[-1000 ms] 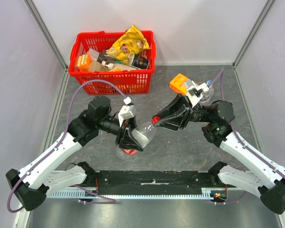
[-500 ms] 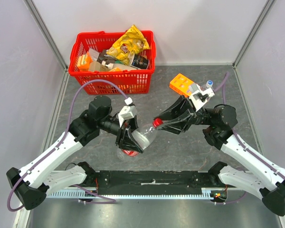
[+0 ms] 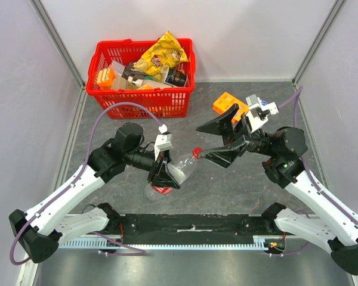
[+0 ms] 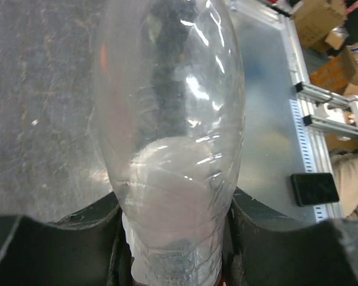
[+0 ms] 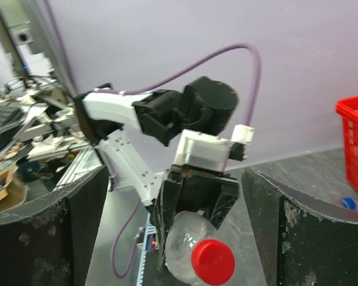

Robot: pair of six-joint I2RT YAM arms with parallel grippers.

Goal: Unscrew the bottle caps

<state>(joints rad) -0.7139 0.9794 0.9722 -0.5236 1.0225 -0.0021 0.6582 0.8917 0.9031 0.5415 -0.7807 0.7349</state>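
1. Worktop (image 3: 227, 185): grey, mottled surface, with pale walls on three sides.
2. Red basket (image 3: 143, 102): at the far left of the worktop, packed with groceries; a yellow snack bag (image 3: 161, 55) lies on top.
3. Left end effector (image 3: 164, 179): clenched on the lower body of a clear bottle (image 3: 178, 170), holding it above the worktop near the middle. The left wrist view shows a black finger pressed to each side of the bottle.
4. Right end effector (image 3: 200, 143): released, fingers spread wide either side of the bottle's neck end and touching nothing.
5. Bottle: red-labelled, tilted, neck pointing toward the right arm.
6. Orange box (image 3: 227, 104): on the worktop behind the right end effector.
7. Red cap (image 3: 196, 153): seated on the bottle neck, between the spread fingers and clear of both in the right wrist view.
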